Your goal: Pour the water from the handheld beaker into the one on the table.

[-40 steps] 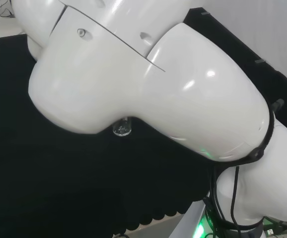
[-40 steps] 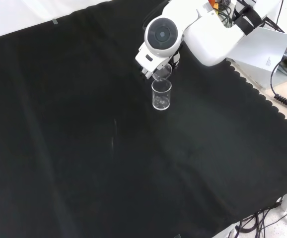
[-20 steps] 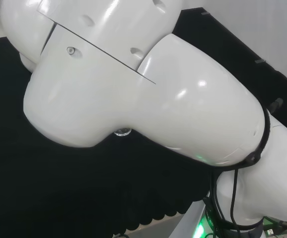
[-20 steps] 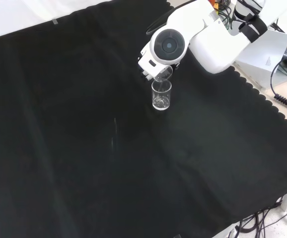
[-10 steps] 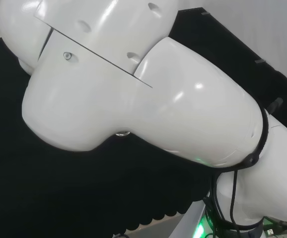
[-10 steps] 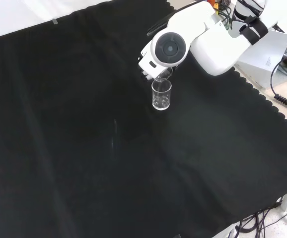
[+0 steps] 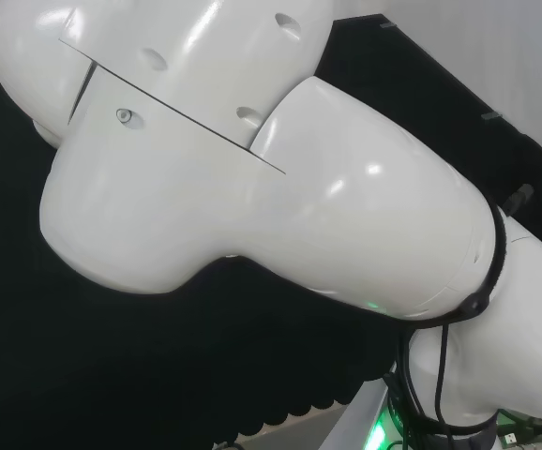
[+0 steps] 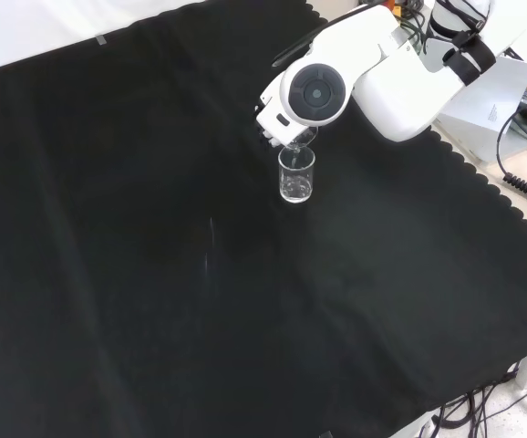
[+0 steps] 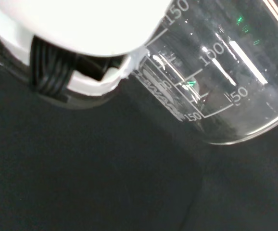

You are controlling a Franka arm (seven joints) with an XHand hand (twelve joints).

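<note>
While tilted, handheld beaker (image 9: 225,72) against hand (image 9: 76,53)

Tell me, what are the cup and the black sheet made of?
The beaker on the bench looks like clear glass or plastic: you see the cloth through it and its rim glints. The cloth looks like matt black fabric, with soft creases and a scalloped edge.
</note>
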